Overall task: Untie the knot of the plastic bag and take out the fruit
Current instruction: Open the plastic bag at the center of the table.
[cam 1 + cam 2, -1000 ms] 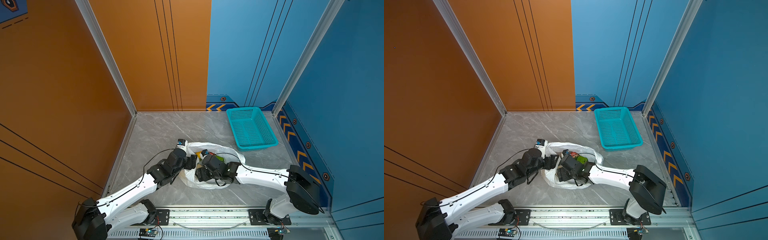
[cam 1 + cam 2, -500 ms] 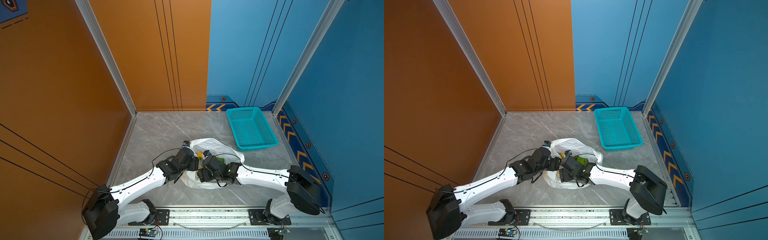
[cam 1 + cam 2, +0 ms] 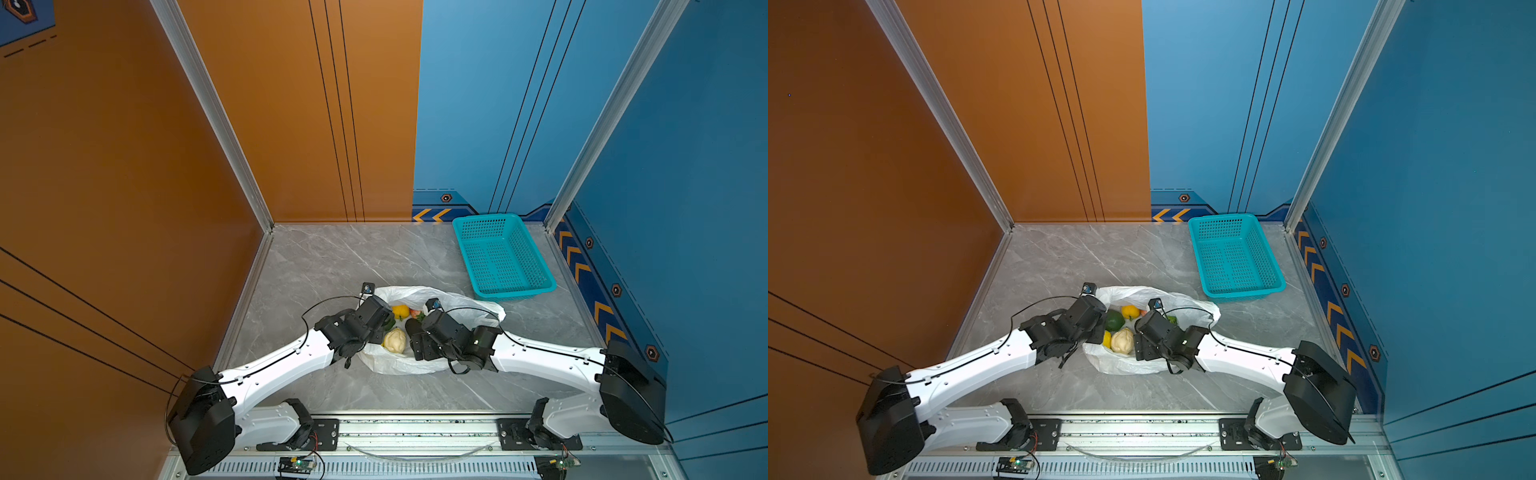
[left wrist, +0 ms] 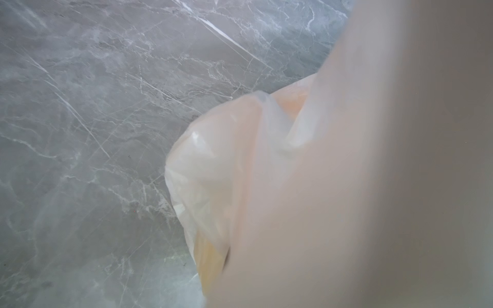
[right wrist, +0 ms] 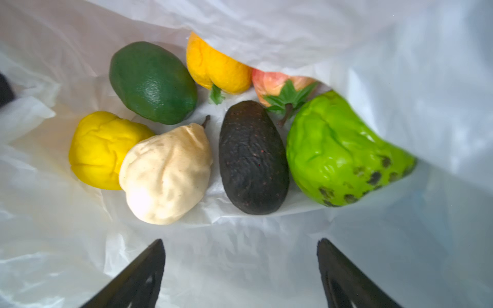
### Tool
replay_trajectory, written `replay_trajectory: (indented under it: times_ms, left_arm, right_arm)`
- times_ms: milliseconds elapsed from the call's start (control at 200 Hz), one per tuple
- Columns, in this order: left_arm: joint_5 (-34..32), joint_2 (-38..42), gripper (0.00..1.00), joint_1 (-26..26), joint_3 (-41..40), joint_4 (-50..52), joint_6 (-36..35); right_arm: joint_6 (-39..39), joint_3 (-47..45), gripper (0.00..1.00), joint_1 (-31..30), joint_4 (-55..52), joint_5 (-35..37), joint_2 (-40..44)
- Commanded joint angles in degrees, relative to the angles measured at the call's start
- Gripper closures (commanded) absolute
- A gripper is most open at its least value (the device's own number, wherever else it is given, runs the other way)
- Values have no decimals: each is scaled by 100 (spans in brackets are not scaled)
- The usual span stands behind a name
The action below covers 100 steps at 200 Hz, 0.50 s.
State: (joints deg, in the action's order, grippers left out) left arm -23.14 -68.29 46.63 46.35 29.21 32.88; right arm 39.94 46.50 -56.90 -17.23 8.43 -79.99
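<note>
In both top views I saw the plastic bag (image 3: 415, 362) lying open-mouthed on the grey table (image 3: 332, 266) between my two arms, with the teal basket (image 3: 503, 257) close beside it toward the far right corner. The left claw (image 3: 385, 331) sat at the bag's left rim, its tips hidden under the wrist. The right claw (image 3: 419, 345) reached in over the near right rim, and the fruit (image 3: 395, 340) lay in the bag between them. The left wrist view gave me blurred bag film right against the lens, with grey table and part of the bag clear beside it. That claw was closed tight, but I could not tell whether it had film pinched. In the right wrist view the right claw (image 5: 240, 240) stood wide apart inside the bag, gripping nothing. Just beyond its fingers (image 5: 144, 269) lay a cream piece (image 5: 166, 173) and a black piece (image 5: 253, 157), with yellow, dark green, orange, pink-red and bright green ones around them.
</note>
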Motion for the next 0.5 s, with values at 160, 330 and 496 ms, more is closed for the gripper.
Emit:
replay_trajectory:
  times_ms: [160, 330, 496]
  left_arm:
    - [-609, 557, 100, 322, -491, -85, -88]
    - [-822, 706, 100, 423, -704, -717, -287]
    - [-1070, 903, 100, 573, -1028, -1453, -530]
  right_arm:
    - [-130, 350, 6, 10, -231, 13, 30]
    - [-442, 1117, 4, 180, 9, -80, -589]
    - [-690, 1639, 3, 572, 310, 452, -1340]
